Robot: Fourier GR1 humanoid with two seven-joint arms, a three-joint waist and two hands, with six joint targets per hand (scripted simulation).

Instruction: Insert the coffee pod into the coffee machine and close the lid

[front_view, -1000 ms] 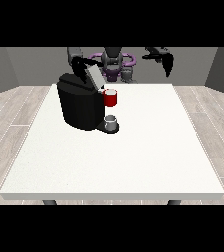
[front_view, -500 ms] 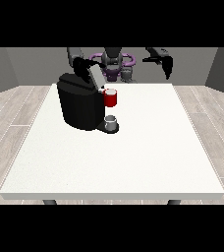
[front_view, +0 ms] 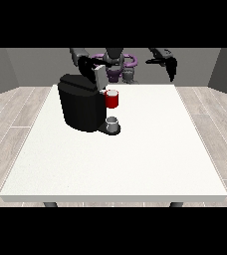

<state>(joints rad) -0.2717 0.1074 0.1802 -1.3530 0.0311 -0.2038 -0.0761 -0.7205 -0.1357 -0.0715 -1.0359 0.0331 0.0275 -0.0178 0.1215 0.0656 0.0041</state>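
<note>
The hand at the view's right (front_view: pixel 169 63) hangs raised above the white table's (front_view: pixel 150 149) far edge, fingers pointing down, holding nothing. The hand at the view's left (front_view: pixel 87 63) sits above the black coffee machine (front_view: pixel 81 102); its fingers cannot be made out. A red thing at the machine (front_view: pixel 112 99) sits above a grey thing (front_view: pixel 112 123) on its base. Grey plank floor (front_view: pixel 16 114) surrounds the table.

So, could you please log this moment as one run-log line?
coffee machine: on table, lid up | hand at view's left: at lid | hand at view's right: raised, holding nothing | grey thing: at machine base
</note>
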